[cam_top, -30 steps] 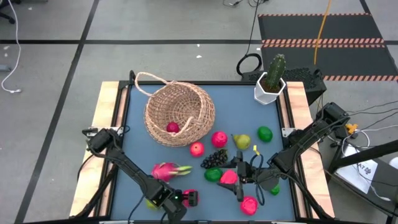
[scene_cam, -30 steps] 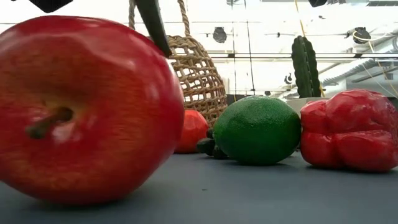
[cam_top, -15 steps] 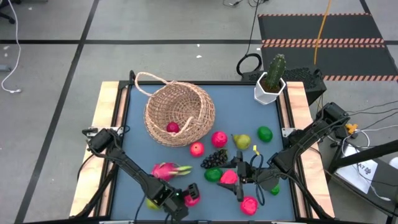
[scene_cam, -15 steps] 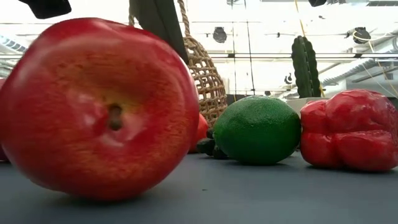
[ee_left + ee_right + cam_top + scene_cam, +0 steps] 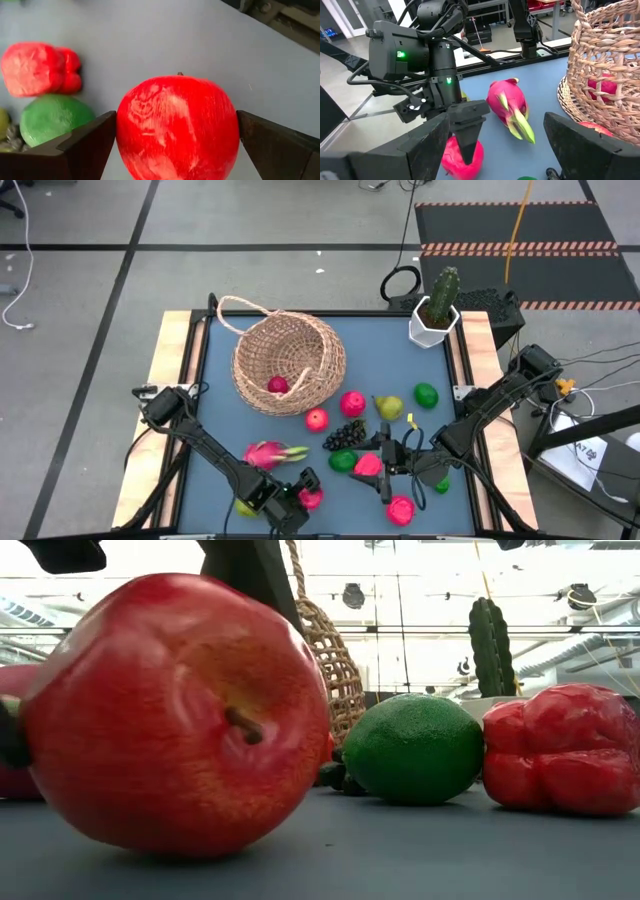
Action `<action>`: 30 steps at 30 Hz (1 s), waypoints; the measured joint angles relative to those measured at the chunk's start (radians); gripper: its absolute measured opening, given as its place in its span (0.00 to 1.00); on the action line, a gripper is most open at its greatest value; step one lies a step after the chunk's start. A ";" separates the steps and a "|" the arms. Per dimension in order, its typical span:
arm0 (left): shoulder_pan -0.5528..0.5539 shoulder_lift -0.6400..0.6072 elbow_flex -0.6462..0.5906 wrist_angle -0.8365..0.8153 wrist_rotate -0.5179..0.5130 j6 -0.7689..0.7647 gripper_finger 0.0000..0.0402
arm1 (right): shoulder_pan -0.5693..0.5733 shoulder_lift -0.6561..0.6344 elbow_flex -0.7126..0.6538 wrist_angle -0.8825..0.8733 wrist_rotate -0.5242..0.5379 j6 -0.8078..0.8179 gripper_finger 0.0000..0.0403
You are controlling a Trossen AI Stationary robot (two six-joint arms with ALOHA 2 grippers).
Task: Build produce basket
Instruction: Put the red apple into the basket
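Left hand (image 5: 303, 491) sits at the near edge of the tabletop (image 5: 220, 405), fingers spread wide around a red apple (image 5: 177, 127), not clamped. Right hand (image 5: 385, 470) hangs open, empty, over the fruit cluster. Basket (image 5: 288, 362) stands upright at the far left, one red fruit (image 5: 277, 385) inside.

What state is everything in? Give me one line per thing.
basket: upright on its base, one red fruit inside
red apple: on the table, between the left gripper's fingers
left gripper: open, straddling the apple
right gripper: open, empty
dragon fruit: lying on the table, outside the basket
cactus: upright in its white pot
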 joint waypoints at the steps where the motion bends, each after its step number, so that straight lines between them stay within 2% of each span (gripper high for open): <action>1: 0.003 0.000 0.000 0.000 0.001 -0.025 0.99 | 0.000 0.000 0.000 0.000 0.000 0.001 0.79; 11: 0.012 0.000 0.000 0.002 -0.001 -0.140 0.99 | 0.000 0.000 0.000 0.000 0.000 0.005 0.79; 30: 0.002 0.002 -0.002 0.038 -0.011 -0.165 0.97 | 0.000 0.000 0.000 0.000 0.000 0.005 0.79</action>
